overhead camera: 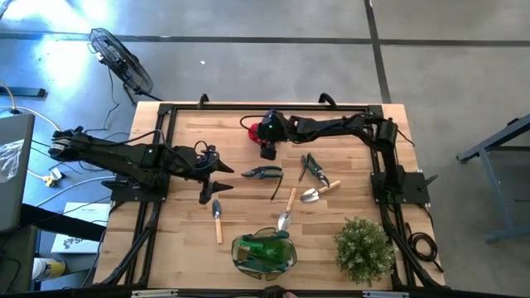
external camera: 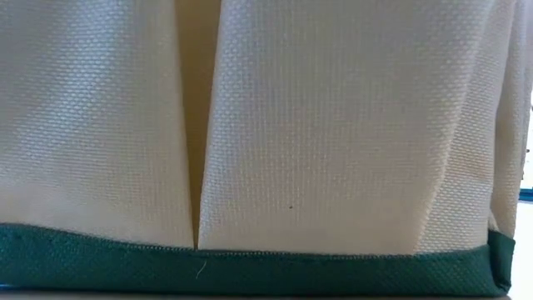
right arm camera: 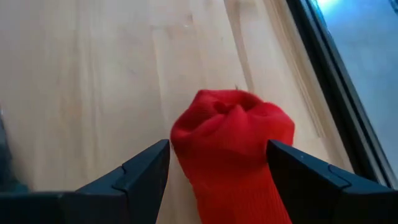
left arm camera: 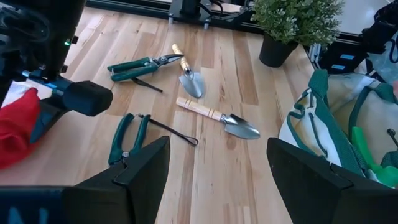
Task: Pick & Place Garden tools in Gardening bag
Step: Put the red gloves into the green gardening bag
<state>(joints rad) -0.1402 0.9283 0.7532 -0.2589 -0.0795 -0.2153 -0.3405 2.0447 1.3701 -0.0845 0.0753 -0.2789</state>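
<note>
The gardening bag (overhead camera: 264, 252) sits right at the table's near edge, potted plant (overhead camera: 363, 248) just beside it. Away from the bag, bare wood separates the scattered trowels (overhead camera: 313, 193) and shears (overhead camera: 262, 173). At the far edge from the bag, the right gripper (right arm camera: 217, 165) straddles the red glove (right arm camera: 233, 140), fingers spread, not clamped. The left gripper (overhead camera: 217, 180), also open, hovers near the shears.

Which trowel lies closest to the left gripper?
The lone trowel just below the left gripper; the other two trowels lie together further right, nearer the plant.
</note>
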